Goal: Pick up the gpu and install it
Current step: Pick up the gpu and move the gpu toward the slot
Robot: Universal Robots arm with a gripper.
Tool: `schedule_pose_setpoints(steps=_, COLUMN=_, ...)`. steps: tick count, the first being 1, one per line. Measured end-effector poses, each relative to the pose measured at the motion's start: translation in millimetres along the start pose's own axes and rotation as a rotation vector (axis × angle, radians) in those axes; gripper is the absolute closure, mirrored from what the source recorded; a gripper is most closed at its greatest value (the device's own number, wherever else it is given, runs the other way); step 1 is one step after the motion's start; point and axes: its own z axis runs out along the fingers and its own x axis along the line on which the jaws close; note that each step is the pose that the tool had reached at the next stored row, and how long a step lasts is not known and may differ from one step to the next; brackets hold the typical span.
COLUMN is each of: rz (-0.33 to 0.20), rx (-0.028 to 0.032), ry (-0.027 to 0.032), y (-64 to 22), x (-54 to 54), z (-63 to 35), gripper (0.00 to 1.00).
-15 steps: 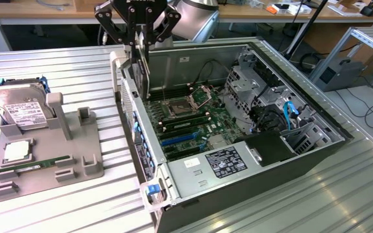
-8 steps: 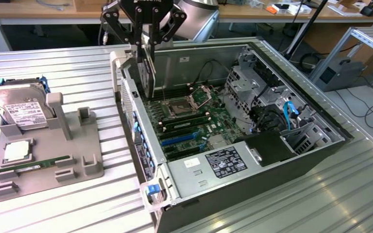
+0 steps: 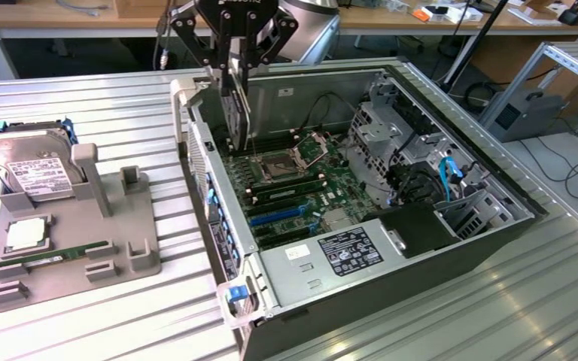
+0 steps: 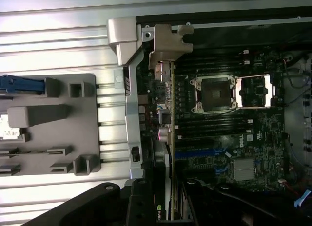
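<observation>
My gripper (image 3: 235, 54) hangs over the back left corner of the open computer case (image 3: 450, 248), shut on the gpu (image 3: 237, 101). The card is held on edge and reaches down just inside the case wall, above the motherboard (image 3: 304, 184). In the wrist view the gpu (image 4: 169, 138) runs as a thin edge from my gripper (image 4: 165, 204) to its silver bracket (image 4: 168, 43), which is near the case's rear wall. The blue slot (image 4: 195, 153) lies on the board beside the card's line; I cannot tell whether the card touches the board.
A grey fixture (image 3: 118, 233) on the exterior view's left holds a hard drive (image 3: 38, 171), a CPU (image 3: 26, 235) and a RAM stick (image 3: 53, 258). The open CPU socket (image 3: 269, 167), drive cages (image 3: 379, 128) and cables (image 3: 439, 177) fill the case. Ribbed metal table (image 3: 450, 323) surrounds it.
</observation>
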Motion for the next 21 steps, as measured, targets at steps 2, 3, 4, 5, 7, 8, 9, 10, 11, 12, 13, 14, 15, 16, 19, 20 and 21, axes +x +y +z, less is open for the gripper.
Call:
schedule_pose_setpoints(steps=2, rz=0.000, rx=-0.0001, ry=-0.0001, y=0.2, x=-2.1, z=0.1, gripper=0.73)
schedule_pose_setpoints(steps=3, rz=0.000, rx=0.0000, ry=0.0000, y=0.2, x=-2.9, z=0.1, gripper=0.73)
schedule_pose_setpoints(steps=4, rz=0.000, rx=-0.0001, ry=-0.0001, y=0.3, x=-4.3, z=0.2, gripper=0.73)
schedule_pose_setpoints(steps=5, rz=0.000, rx=0.0000, ry=0.0000, y=0.4, x=-5.6, z=0.2, gripper=0.73)
schedule_pose_setpoints(steps=7, rz=0.000, rx=0.0000, ry=0.0000, y=0.6, x=-8.2, z=0.2, gripper=0.73)
schedule_pose_setpoints(steps=8, rz=0.000, rx=-0.0001, ry=0.0000, y=0.7, x=-9.5, z=0.3, gripper=0.73)
schedule_pose_setpoints(steps=9, rz=0.000, rx=0.0000, ry=0.0000, y=0.8, x=-11.4, z=0.3, gripper=0.73)
schedule_pose_setpoints(steps=10, rz=0.000, rx=0.0000, ry=0.0000, y=0.9, x=-12.4, z=0.4, gripper=0.73)
schedule_pose_setpoints(steps=11, rz=0.000, rx=-0.0001, ry=-0.0001, y=1.0, x=-13.7, z=0.4, gripper=0.73)
schedule_pose_setpoints(steps=12, rz=0.000, rx=0.0000, ry=0.0000, y=1.1, x=-14.7, z=0.4, gripper=0.73)
schedule_pose_setpoints(steps=13, rz=0.000, rx=-0.0001, ry=-0.0001, y=1.2, x=-15.6, z=0.5, gripper=0.73)
schedule_pose_setpoints(steps=14, rz=0.000, rx=0.0000, ry=0.0000, y=1.3, x=-16.9, z=0.5, gripper=0.73)
schedule_pose_setpoints(steps=15, rz=0.000, rx=-0.0001, ry=-0.0001, y=1.4, x=-18.1, z=0.5, gripper=0.73)
schedule_pose_setpoints(steps=16, rz=0.000, rx=0.0000, ry=0.0000, y=1.5, x=-19.9, z=0.6, gripper=0.73)
schedule_pose_setpoints(steps=19, rz=0.000, rx=-0.0001, ry=0.0000, y=1.9, x=-24.7, z=0.7, gripper=0.73)
schedule_pose_setpoints(steps=20, rz=0.000, rx=-0.0001, ry=-0.0001, y=1.9, x=-25.5, z=0.8, gripper=0.73)
schedule_pose_setpoints(steps=21, rz=0.000, rx=0.0000, ry=0.0000, y=2.0, x=-26.5, z=0.7, gripper=0.73)
